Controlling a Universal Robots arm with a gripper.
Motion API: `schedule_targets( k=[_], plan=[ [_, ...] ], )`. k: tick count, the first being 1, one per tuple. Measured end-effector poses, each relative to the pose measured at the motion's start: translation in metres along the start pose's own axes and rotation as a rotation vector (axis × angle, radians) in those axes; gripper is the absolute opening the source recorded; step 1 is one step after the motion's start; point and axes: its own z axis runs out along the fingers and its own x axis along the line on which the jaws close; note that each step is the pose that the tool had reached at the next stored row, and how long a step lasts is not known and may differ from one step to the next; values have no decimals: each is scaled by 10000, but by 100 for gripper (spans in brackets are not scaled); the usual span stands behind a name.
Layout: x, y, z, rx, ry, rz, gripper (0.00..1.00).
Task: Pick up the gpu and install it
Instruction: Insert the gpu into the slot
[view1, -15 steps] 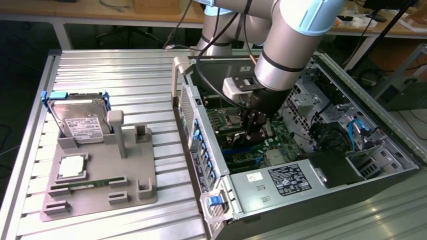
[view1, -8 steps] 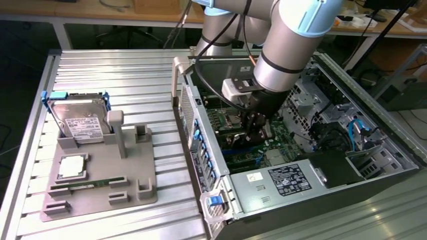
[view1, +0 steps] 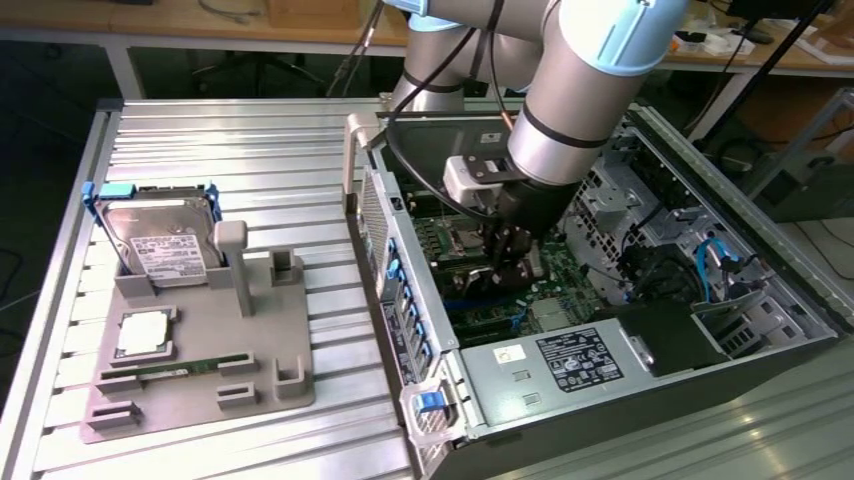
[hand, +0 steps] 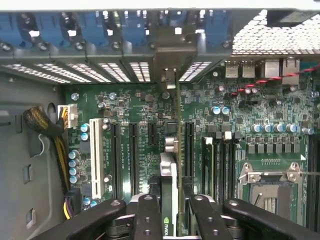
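The big grey robot arm reaches down into the open grey computer box (view1: 747, 250) that lies on the ribbed metal tabletop (view1: 227, 140). Its black hand (view1: 511, 262) is deep inside the box, right over the green board full of tiny parts (hand: 280, 100).

The hand (hand: 170, 210) is clenched on the gpu, a thin dark card with a silver strip at its far end (hand: 169, 175). One finger (hand: 147, 215) presses on each side of it. The card stands up on its edge between the long black slots, not far from a long white slot (hand: 95, 155). I cannot tell if its bottom edge is in a slot.

Out on the tabletop sits a flat grey holder tray (view1: 200, 400). A silver hard drive in a blue frame (view1: 154, 235) leans in it, and a narrow green memory stick (view1: 180, 368) lies nearer the front.
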Motion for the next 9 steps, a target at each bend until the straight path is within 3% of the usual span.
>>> schedule_targets(
  k=[9],
  plan=[
    [-4, 1, -7, 1, -3, 84, 27]
  ],
)
